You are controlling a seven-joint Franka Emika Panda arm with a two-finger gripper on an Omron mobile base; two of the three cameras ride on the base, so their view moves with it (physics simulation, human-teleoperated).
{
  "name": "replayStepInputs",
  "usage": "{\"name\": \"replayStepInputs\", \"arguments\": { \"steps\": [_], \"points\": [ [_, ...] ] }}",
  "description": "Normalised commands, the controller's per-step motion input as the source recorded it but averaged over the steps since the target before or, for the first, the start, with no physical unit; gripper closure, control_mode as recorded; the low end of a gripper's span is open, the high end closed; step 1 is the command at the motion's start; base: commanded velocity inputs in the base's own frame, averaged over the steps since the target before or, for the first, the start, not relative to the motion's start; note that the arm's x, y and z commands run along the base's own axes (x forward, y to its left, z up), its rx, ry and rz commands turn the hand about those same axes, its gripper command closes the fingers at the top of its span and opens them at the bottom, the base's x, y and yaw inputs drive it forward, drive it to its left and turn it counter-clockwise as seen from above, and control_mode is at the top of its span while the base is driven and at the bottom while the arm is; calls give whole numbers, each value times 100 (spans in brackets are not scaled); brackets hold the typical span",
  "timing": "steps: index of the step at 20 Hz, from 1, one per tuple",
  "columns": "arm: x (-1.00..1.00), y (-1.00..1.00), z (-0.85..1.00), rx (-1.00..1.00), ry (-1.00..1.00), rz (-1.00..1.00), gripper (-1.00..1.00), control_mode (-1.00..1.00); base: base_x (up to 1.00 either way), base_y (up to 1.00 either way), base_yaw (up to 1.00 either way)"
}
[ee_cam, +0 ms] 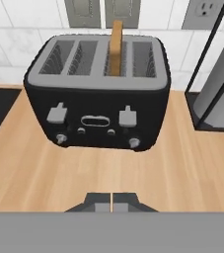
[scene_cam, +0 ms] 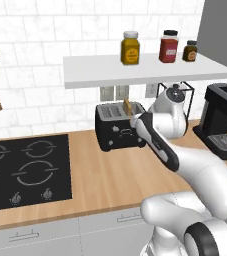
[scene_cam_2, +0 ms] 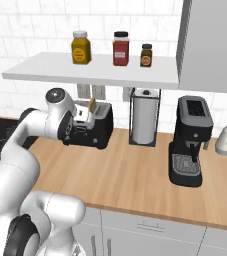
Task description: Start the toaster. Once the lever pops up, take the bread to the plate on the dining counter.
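From the hand camera, toaster (ee_cam: 97,104) levers (ee_cam: 128,116) face forward.

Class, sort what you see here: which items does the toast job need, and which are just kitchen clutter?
Needed:
- toaster
- bread, standing in a slot
- gripper, shut

Clutter:
- coffee machine
- paper towel holder
- three jars on the shelf
- hob
- spray bottle
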Motion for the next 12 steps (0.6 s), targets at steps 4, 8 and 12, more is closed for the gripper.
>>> {"name": "replayStepInputs", "arguments": {
  "steps": [4,8,12],
  "points": [
    [38,-3,-2,0,0,0,100,-100,0,0,0],
    [42,-2,0,0,0,0,100,-100,0,0,0],
    [18,-8,-4,0,0,0,100,-100,0,0,0]
  ]
}}
